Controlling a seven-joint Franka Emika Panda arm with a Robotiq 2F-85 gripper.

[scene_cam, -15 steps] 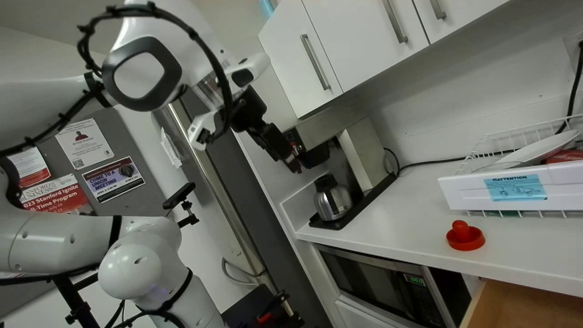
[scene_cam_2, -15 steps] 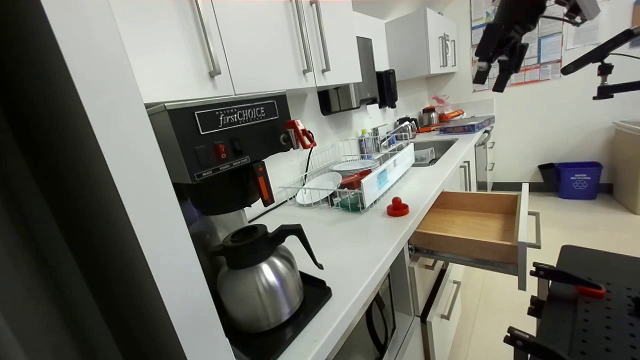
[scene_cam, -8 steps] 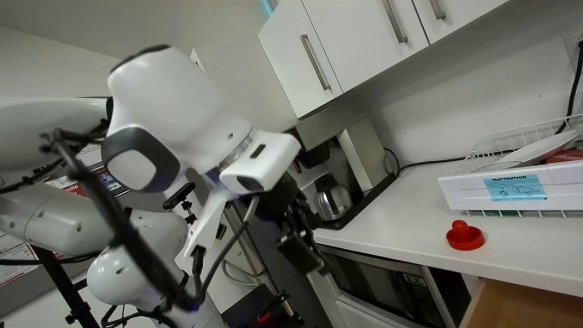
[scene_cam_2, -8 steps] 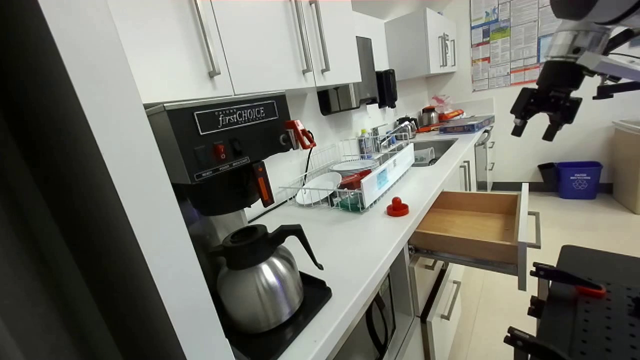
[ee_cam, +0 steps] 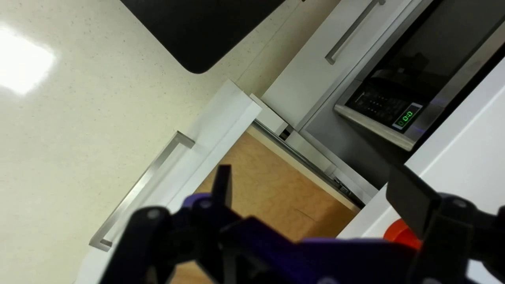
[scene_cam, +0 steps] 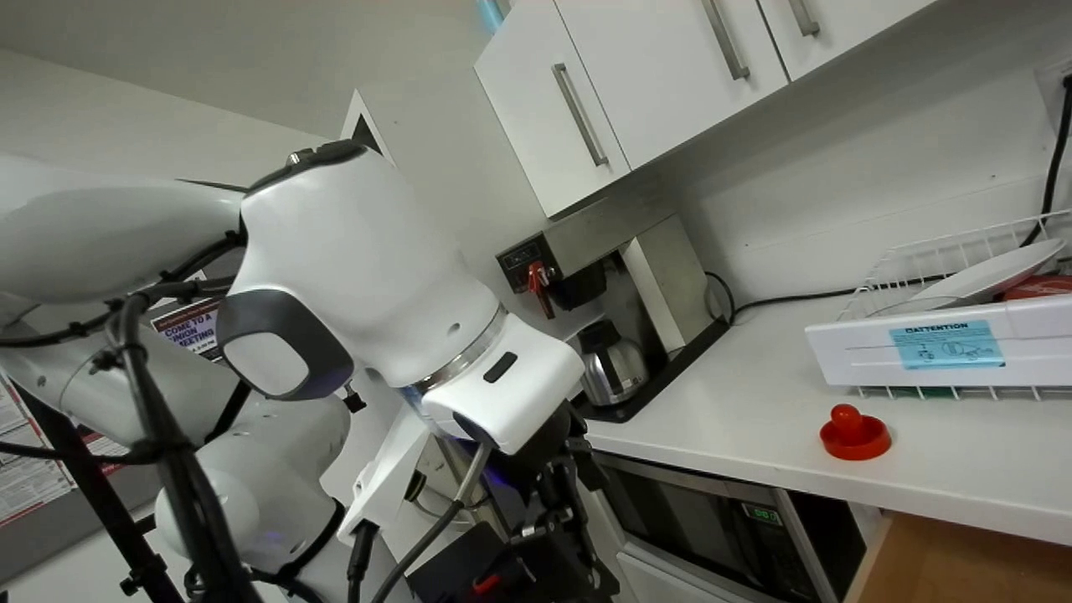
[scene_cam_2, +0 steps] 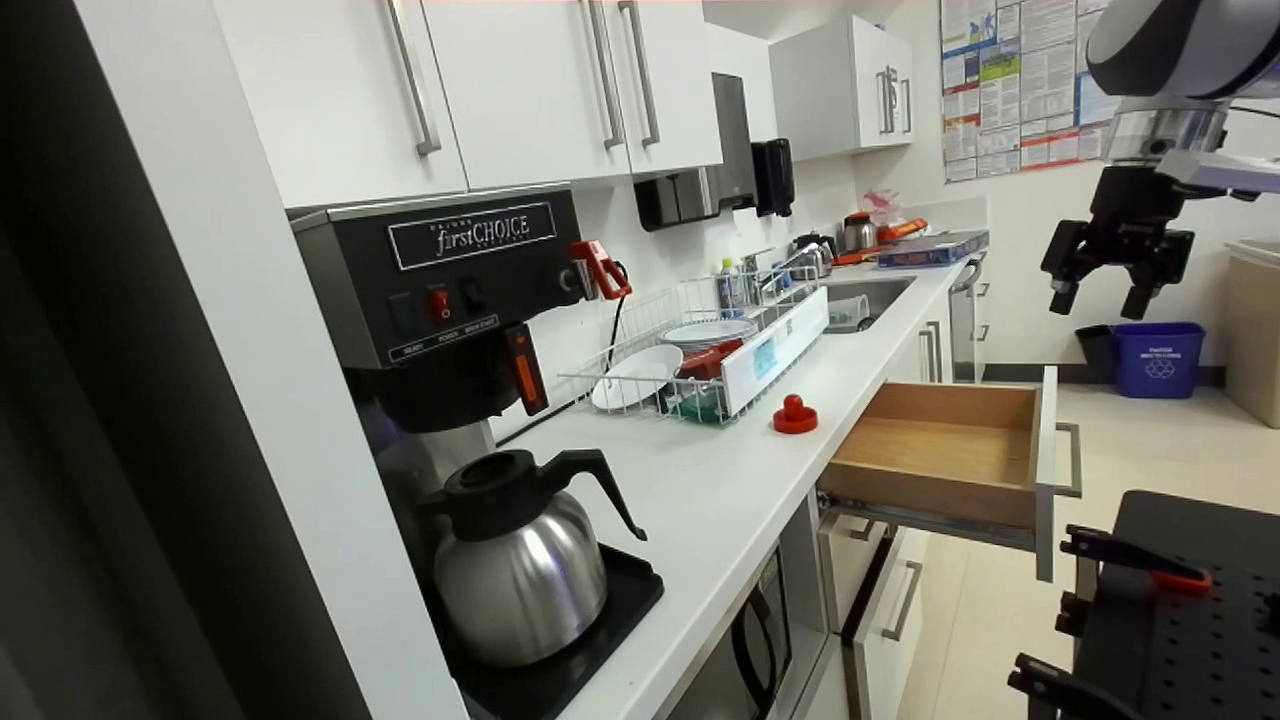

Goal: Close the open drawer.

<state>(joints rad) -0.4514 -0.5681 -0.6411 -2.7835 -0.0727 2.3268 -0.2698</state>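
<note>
Below counter [scene_cam_2: 690, 490]: wd. drawer [scene_cam_2: 935, 450] open, wht. front [ee_cam: 181, 173].

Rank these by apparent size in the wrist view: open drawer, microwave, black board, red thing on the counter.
1. Drawer, partly behind the fingers
2. Microwave, cut off by the picture edge
3. Black board, also cut off
4. Red thing, partly hidden
</note>
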